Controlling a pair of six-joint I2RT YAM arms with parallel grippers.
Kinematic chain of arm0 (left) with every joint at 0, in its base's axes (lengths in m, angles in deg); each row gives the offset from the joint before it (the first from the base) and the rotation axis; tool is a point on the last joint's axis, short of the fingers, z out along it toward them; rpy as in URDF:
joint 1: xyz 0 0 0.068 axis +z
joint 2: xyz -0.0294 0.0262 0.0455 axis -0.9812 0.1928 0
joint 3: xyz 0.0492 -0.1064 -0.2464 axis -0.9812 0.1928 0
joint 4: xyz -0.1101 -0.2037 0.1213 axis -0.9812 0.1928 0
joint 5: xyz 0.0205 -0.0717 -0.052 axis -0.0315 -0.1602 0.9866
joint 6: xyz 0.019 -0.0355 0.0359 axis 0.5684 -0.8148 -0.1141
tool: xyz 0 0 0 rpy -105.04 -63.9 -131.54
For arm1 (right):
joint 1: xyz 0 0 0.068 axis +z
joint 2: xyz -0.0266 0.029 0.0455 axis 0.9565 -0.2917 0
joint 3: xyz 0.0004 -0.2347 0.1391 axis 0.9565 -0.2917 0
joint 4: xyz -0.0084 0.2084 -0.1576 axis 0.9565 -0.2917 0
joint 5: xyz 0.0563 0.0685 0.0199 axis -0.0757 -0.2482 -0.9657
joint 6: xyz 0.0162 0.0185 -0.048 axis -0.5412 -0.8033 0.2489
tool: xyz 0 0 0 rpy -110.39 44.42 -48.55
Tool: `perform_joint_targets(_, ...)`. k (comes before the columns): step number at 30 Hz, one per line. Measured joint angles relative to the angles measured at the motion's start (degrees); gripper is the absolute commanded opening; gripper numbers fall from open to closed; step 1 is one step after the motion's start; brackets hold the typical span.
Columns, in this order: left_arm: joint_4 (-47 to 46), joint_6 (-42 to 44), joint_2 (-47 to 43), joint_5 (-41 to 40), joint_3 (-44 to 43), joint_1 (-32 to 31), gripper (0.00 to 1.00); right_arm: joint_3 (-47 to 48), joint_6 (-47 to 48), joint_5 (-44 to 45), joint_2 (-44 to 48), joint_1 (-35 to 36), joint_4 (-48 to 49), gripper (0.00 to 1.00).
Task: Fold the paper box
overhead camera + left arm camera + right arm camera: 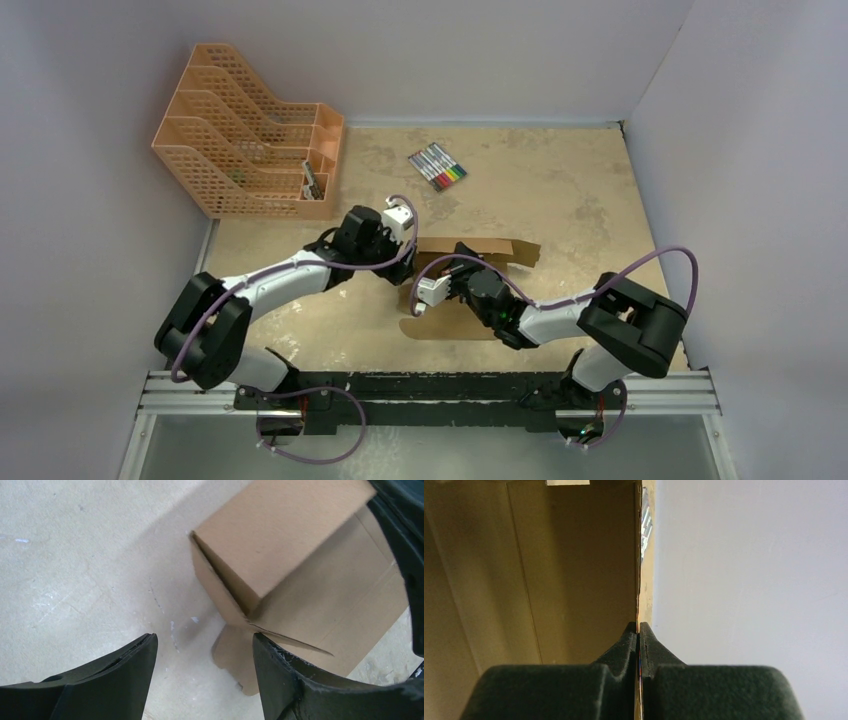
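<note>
The paper box (505,251) is a brown cardboard sheet lying mid-table, with one panel (280,540) raised off the flat part (345,620). A rounded tab (235,655) lies flat on the table. My right gripper (639,630) is shut on the thin edge of an upright cardboard panel (554,570), and in the top view it (460,265) sits over the sheet's middle. My left gripper (205,645) is open just left of the box, its right finger (285,675) close to the raised panel's lower corner and nothing between the fingers. In the top view it (410,260) is at the sheet's left end.
An orange mesh file rack (250,140) stands at the back left with a pen (310,180) in its front slot. A row of coloured markers (438,167) lies behind the box. Grey walls close in the table on the left, back and right.
</note>
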Motion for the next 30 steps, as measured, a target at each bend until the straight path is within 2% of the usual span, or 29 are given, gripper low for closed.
perform_joint_targets(9,-13.79,-0.24,-4.44,-3.19,10.16,-2.99,0.67,0.46,-0.2,-0.28,-1.49,0.0,0.5,0.0)
perform_joint_targets(21,-29.59,-5.27,-3.96,-4.85,16.72,-3.43,0.53,0.44,0.07,-1.38,-2.29,-0.02,2.69,0.0)
perform_joint_targets(30,-39.36,-10.47,-1.68,-8.2,20.15,-5.31,0.49,0.04,0.44,-1.81,-1.2,0.0,1.81,0.0)
